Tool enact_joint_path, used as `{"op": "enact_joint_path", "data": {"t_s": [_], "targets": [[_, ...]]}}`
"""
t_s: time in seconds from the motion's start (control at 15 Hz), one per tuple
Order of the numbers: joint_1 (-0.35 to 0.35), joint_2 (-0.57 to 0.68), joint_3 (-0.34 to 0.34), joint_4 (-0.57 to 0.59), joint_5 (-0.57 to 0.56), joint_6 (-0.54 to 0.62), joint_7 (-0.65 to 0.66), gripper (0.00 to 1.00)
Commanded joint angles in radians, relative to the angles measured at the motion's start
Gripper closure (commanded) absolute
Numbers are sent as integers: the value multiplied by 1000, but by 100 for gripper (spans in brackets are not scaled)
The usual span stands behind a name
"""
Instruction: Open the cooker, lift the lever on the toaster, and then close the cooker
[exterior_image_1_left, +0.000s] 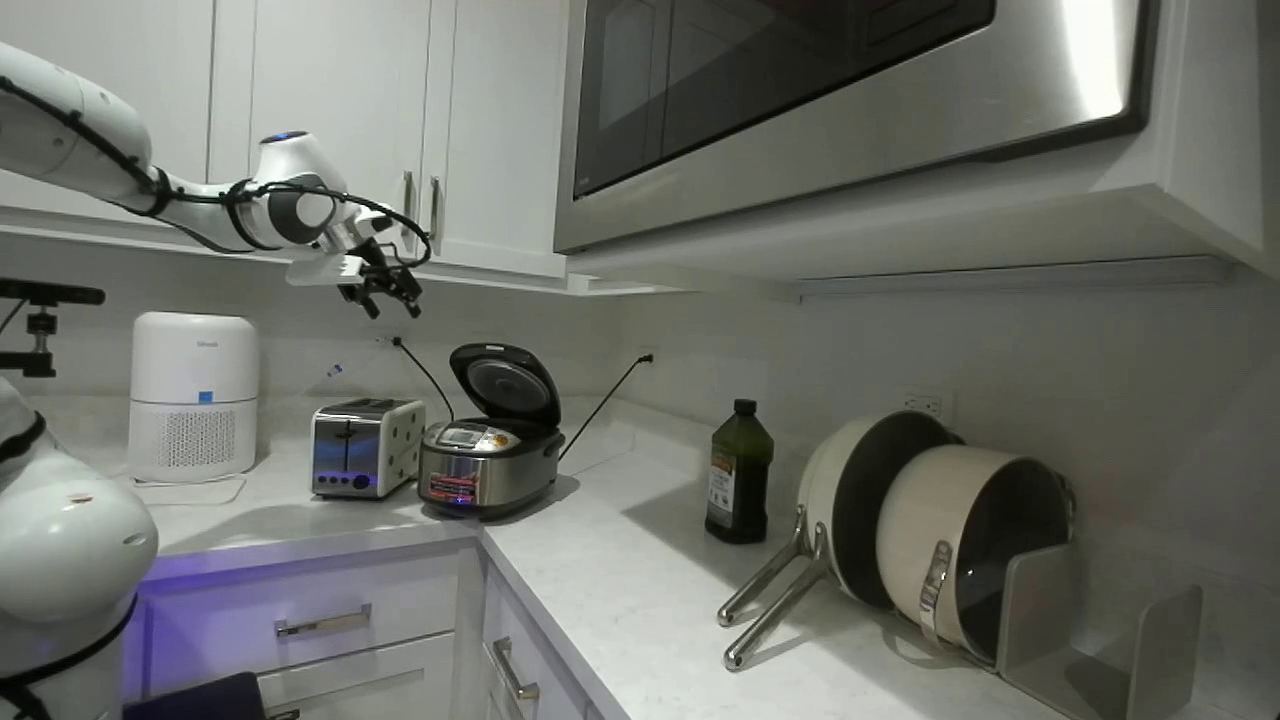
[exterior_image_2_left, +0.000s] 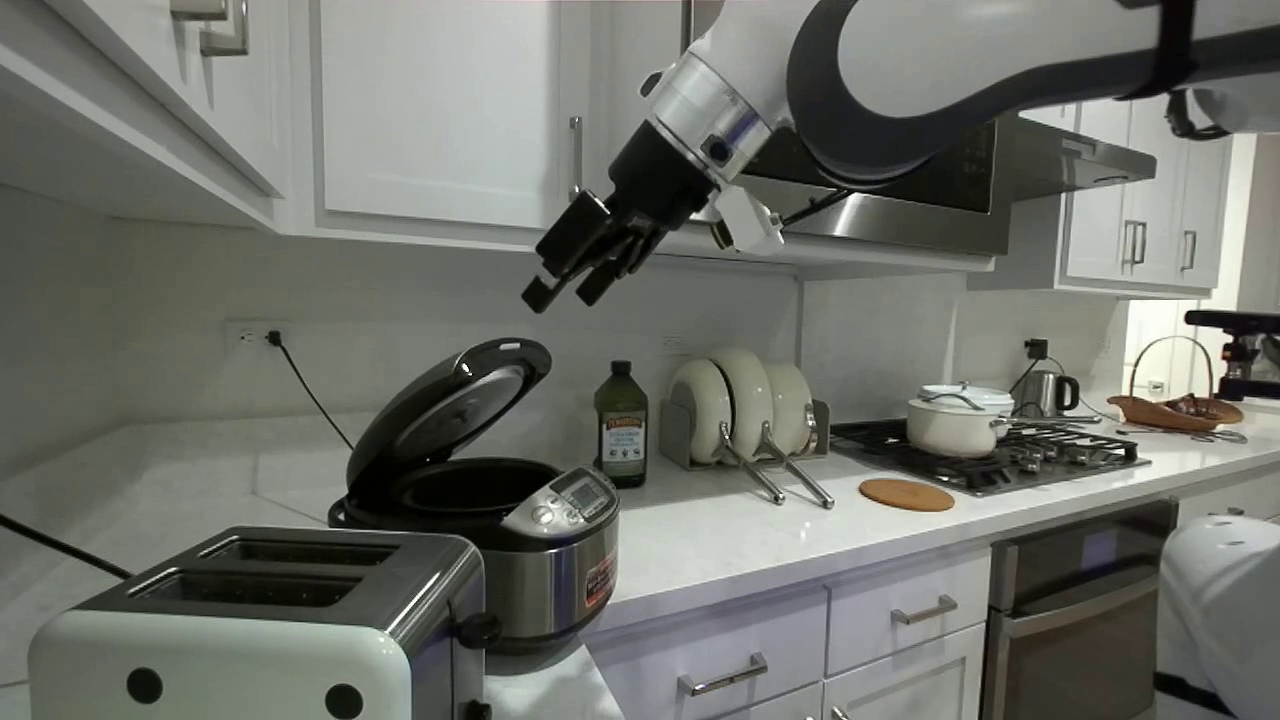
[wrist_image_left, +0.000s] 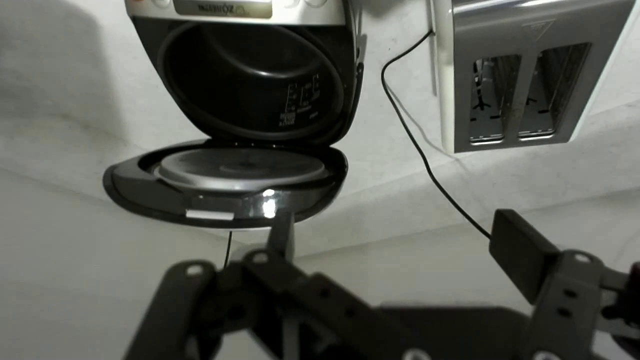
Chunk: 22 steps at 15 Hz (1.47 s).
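Note:
The silver and black cooker (exterior_image_1_left: 490, 478) stands on the counter with its lid (exterior_image_1_left: 508, 385) raised; it also shows in an exterior view (exterior_image_2_left: 550, 585) and the wrist view (wrist_image_left: 250, 80), its dark inner pot visible. The white toaster (exterior_image_1_left: 365, 450) with black dots is beside it, also in an exterior view (exterior_image_2_left: 230, 650) and the wrist view (wrist_image_left: 530, 30). Its black lever knob (exterior_image_2_left: 478, 630) sits high on the front face. Both toaster slots look empty. My gripper (exterior_image_1_left: 393, 308) is open and empty, in the air above them, apart from both; its fingers show spread in the wrist view (wrist_image_left: 392, 222).
Upper cabinets (exterior_image_1_left: 330, 120) and a microwave (exterior_image_1_left: 850, 110) hang over the counter. A white air purifier (exterior_image_1_left: 193, 400) stands beside the toaster. A dark bottle (exterior_image_1_left: 740, 470) and racked pans (exterior_image_1_left: 940, 530) stand farther along the counter. Power cords (wrist_image_left: 425, 155) run behind the appliances.

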Motion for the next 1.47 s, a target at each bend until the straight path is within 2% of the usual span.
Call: {"op": "enact_joint_path", "data": {"t_s": [0.0,0.4,0.8,1.4], "targets": [[-32,59,25,30,-81,107,35,0],[-102,155,26,92,-187,218,75,0],[-167,304,43,209,-283,284,132,0],[-220,547,89,431,-506,267,304,0]]}}
